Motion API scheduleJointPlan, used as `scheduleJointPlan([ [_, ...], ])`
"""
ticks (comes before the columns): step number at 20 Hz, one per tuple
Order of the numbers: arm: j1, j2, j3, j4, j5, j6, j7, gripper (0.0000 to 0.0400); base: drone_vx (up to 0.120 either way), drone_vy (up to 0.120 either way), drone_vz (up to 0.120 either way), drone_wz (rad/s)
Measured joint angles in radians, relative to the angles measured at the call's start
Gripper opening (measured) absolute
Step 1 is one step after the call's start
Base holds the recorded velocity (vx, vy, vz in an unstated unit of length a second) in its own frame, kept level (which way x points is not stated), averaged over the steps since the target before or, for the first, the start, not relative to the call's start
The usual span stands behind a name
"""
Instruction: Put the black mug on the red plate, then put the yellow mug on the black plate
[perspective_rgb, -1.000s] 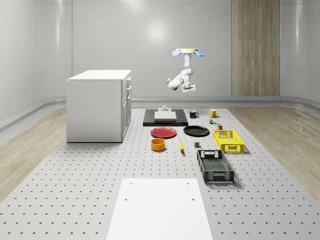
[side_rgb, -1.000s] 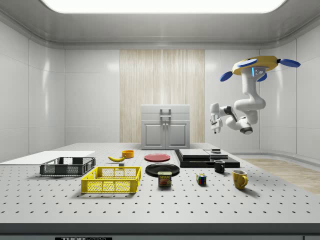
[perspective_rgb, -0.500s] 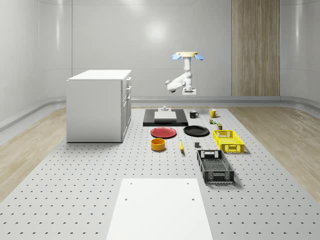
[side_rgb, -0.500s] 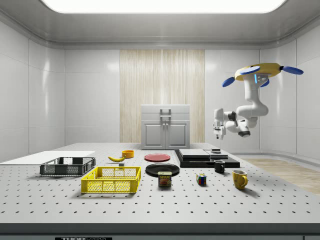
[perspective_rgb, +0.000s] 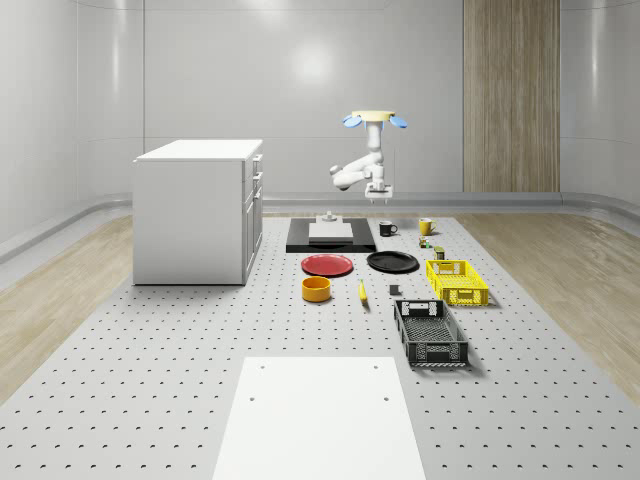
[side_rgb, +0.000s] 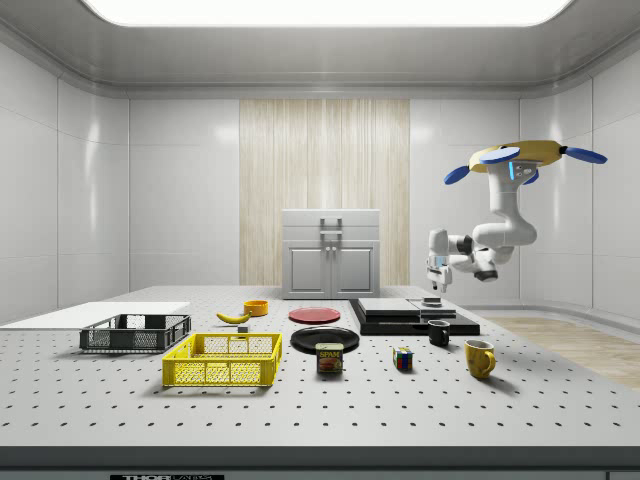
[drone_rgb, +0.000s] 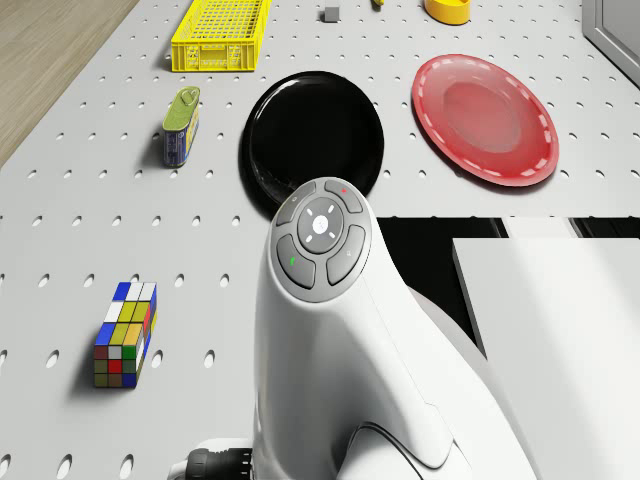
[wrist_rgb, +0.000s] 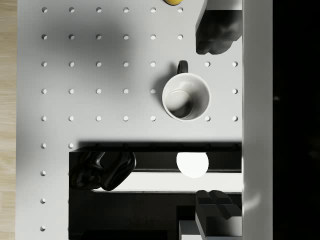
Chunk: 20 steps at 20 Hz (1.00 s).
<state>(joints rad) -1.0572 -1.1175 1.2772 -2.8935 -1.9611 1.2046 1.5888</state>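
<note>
Overhead, the drone (side_rgb: 525, 157) hovers above the far end of the worktop (perspective_rgb: 180, 380), at the side view's right. Its arm is bent down so that the gripper (side_rgb: 435, 285) hangs in free air, pointing at the surface. Nothing stands between the gripper and the worktop below it.

In the wrist view the two fingers (wrist_rgb: 216, 31) are spread wide, with perforated worktop and the edge of the black slab between them. The black mug (wrist_rgb: 186, 96) stands upright beneath, a little to one side of the line between the fingers. Its handle points toward the yellow mug (perspective_rgb: 426, 226). In the side view the black mug sits on the worktop well below the gripper, apart from it.

The black mug stands close to the edge of the black slab (perspective_rgb: 330, 240), which carries a white block (perspective_rgb: 329, 230). On its other side the worktop is open up to the yellow mug. A can (side_rgb: 329, 358) and a colour cube (side_rgb: 402, 359) lie nearer the side camera.

The red plate (perspective_rgb: 328, 265) and the black plate (perspective_rgb: 392, 262) lie side by side, just in front of the slab in the whole-scene view. Both are bare.

Counted:
- two mugs and two plates
- two baskets, one yellow (perspective_rgb: 457, 281) and one black (perspective_rgb: 430, 332)
- one orange bowl (perspective_rgb: 316, 289) and one banana (perspective_rgb: 362, 291)
- one white cabinet (perspective_rgb: 200, 210) at the whole-scene view's left
</note>
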Motion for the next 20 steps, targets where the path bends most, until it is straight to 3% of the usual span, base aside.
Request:
scheduleJointPlan([
  [16, -0.030, -0.080, 0.027, 0.006, 0.042, 0.071, 0.028, 0.0400, 0.015, 0.000, -0.120, 0.000],
  [20, -0.033, -0.104, 0.014, 0.009, 0.034, 0.098, 0.030, 0.0400, 0.000, 0.000, -0.020, 0.000],
])
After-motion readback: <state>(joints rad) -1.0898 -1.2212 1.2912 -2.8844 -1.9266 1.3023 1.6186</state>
